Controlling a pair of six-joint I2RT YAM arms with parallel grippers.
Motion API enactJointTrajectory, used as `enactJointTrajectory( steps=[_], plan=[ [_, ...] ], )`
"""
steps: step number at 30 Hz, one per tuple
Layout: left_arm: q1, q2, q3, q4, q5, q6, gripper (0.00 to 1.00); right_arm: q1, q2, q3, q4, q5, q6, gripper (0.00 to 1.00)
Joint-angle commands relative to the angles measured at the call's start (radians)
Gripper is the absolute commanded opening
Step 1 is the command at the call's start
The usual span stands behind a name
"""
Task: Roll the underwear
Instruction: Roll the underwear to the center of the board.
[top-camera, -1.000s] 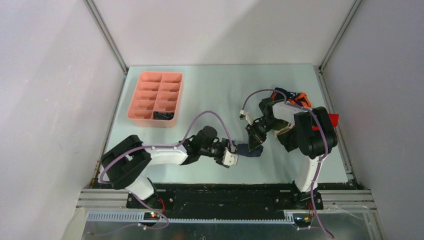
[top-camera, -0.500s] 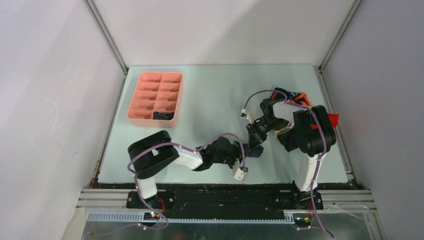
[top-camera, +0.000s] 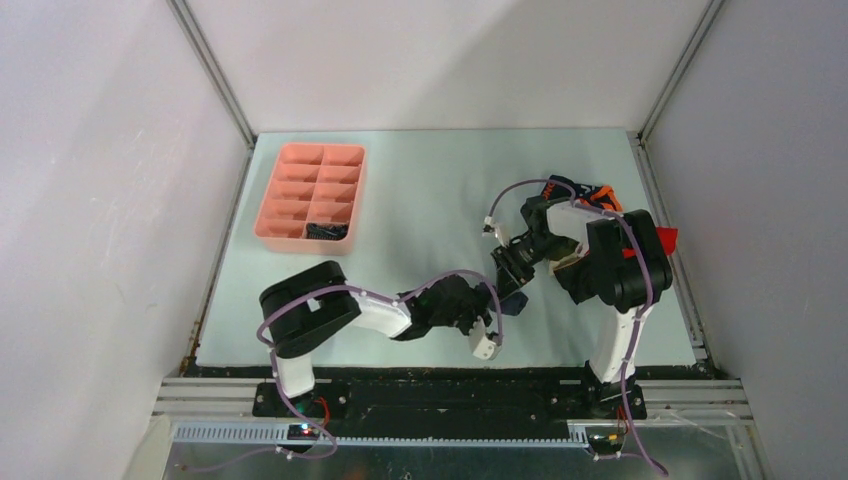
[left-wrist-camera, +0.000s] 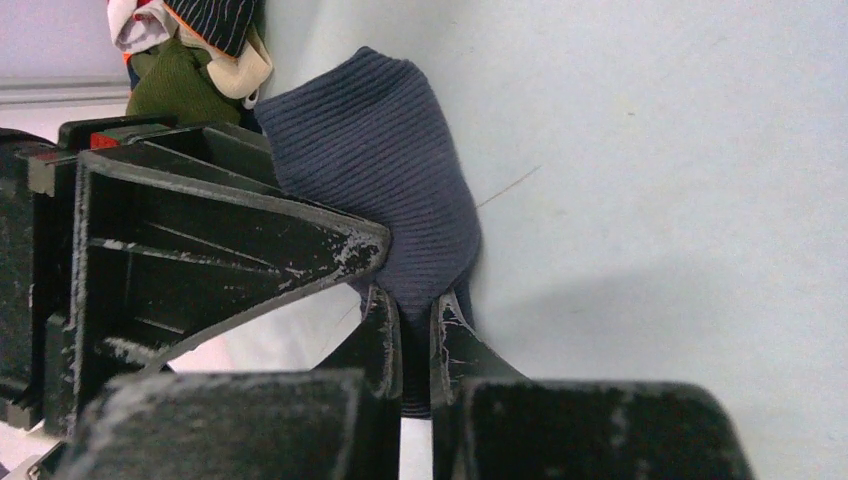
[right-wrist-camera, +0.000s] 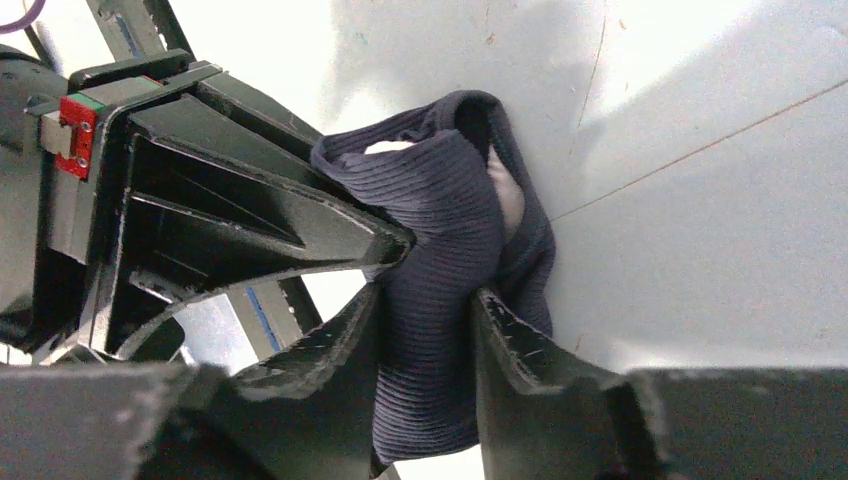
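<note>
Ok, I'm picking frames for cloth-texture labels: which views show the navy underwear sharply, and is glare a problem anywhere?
Left wrist: the navy underwear is sharp, its ribs readable, light even. Right wrist: ribs also clear, but the table blows out white near the top. Top external: even light, no glare, yet the underwear is tiny and mostly hidden.

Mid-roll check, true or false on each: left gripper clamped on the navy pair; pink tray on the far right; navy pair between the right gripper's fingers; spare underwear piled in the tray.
1. Left gripper shut on the navy underwear: true.
2. Pink tray on the far right: false; it sits at the far left of the table.
3. Navy underwear between the fingers of the right gripper: true.
4. Spare underwear piled in the tray: false; the pile lies on the table's far right.
</note>
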Motion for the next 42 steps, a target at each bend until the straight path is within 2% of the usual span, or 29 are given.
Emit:
enactJointTrajectory(
  steps=[1,4,7,8,9,10,11,13,14,15,18,22,25,26,30,31,35,39,42],
  plan=[
    [0.027,0.014,0.107,-0.296,-0.053,0.0,0.0,-0.023,-0.072,0.01,-0.015,0.05,-0.034,0.46],
    [0.058,0.022,0.279,-0.641,0.031,-0.031,0.0,-0.077,-0.21,0.047,-0.001,0.043,-0.023,0.57],
    [0.084,0.087,0.48,-0.945,0.147,-0.088,0.0,-0.186,-0.422,0.054,0.045,0.046,0.007,0.61],
    [0.096,0.104,0.579,-1.091,0.17,-0.082,0.0,-0.214,-0.508,0.043,0.099,0.044,0.031,0.61],
    [0.1,0.13,0.617,-1.142,0.209,-0.085,0.0,-0.281,-0.558,-0.004,0.136,0.046,0.04,0.61],
    [0.106,0.14,0.675,-1.237,0.226,-0.069,0.0,-0.337,-0.676,-0.04,0.23,0.08,0.061,0.61],
    [0.106,0.154,0.694,-1.3,0.256,-0.059,0.0,-0.355,-0.735,-0.122,0.277,0.112,0.064,0.62],
    [0.107,0.16,0.715,-1.327,0.286,-0.059,0.0,-0.384,-0.938,-0.271,0.385,0.208,0.031,0.71],
    [0.107,0.161,0.715,-1.343,0.295,-0.069,0.0,-0.39,-1.061,-0.364,0.397,0.238,-0.025,0.78],
    [0.106,0.165,0.711,-1.351,0.309,-0.075,0.0,-0.392,-1.123,-0.402,0.383,0.24,-0.06,0.79],
    [0.105,0.169,0.668,-1.339,0.344,-0.143,0.0,-0.392,-1.368,-0.516,0.134,0.156,-0.3,0.78],
    [0.108,0.189,0.624,-1.278,0.424,-0.293,0.0,-0.374,-1.578,-0.597,-0.114,0.025,-0.539,0.75],
    [0.118,0.217,0.634,-1.249,0.488,-0.407,0.0,-0.312,-1.64,-0.649,-0.139,-0.009,-0.593,0.75],
    [0.121,0.236,0.641,-1.25,0.512,-0.423,0.01,-0.253,-1.647,-0.675,-0.125,0.002,-0.595,0.75],
    [0.15,0.299,0.714,-1.297,0.586,-0.489,0.01,-0.017,-1.609,-0.756,0.056,0.162,-0.526,0.72],
    [0.161,0.309,0.734,-1.311,0.596,-0.506,0.01,0.058,-1.586,-0.769,0.134,0.213,-0.51,0.72],
    [0.186,0.353,0.779,-1.35,0.644,-0.528,0.02,0.222,-1.483,-0.845,0.369,0.299,-0.481,0.73],
    [0.195,0.368,0.797,-1.371,0.651,-0.519,0.02,0.323,-1.331,-0.863,0.563,0.383,-0.448,0.72],
    [0.201,0.379,0.817,-1.395,0.651,-0.506,0.02,0.353,-1.233,-0.858,0.689,0.428,-0.41,0.7]
  ],
)
